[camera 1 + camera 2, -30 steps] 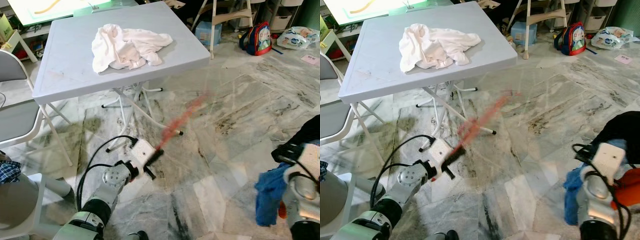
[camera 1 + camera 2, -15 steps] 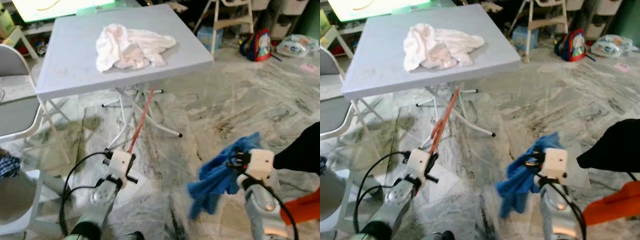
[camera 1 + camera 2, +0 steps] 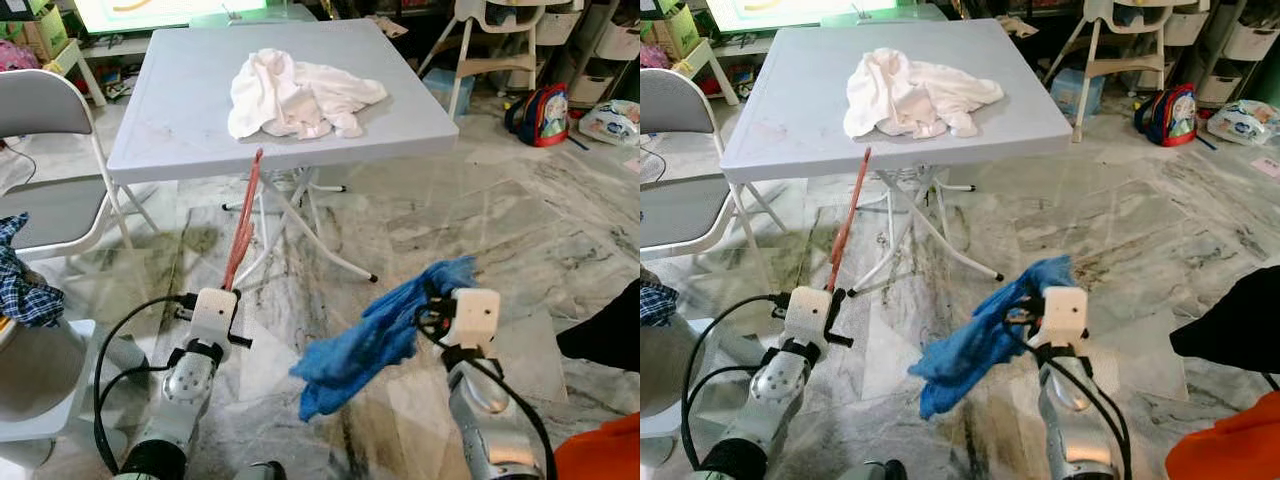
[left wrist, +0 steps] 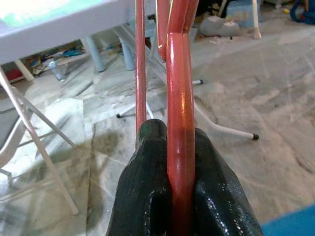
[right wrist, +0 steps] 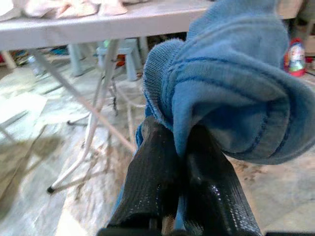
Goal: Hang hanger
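Observation:
A red hanger [image 3: 243,225] stands nearly upright in front of the table edge, its top reaching the tabletop rim. My left gripper [image 4: 177,140] is shut on its lower end, low on the left above the floor [image 3: 225,293]. The hanger's red bar [image 4: 179,88] runs up between the black fingers [image 4: 147,162]. My right gripper [image 5: 179,135] is shut on a blue garment [image 3: 365,340], which hangs off it toward the left above the marble floor. The blue fabric [image 5: 231,73] bunches over the fingertips.
A grey folding table [image 3: 180,100] with a crumpled white cloth [image 3: 300,95] stands ahead. A grey folding chair [image 3: 50,110] and a checked cloth [image 3: 20,285] are at the left. A backpack [image 3: 540,100] and a high chair [image 3: 500,40] sit at the back right.
The camera has shifted. My left gripper has swung the hanger from leaning right to nearly upright. My right gripper has lifted the blue garment up and toward the middle.

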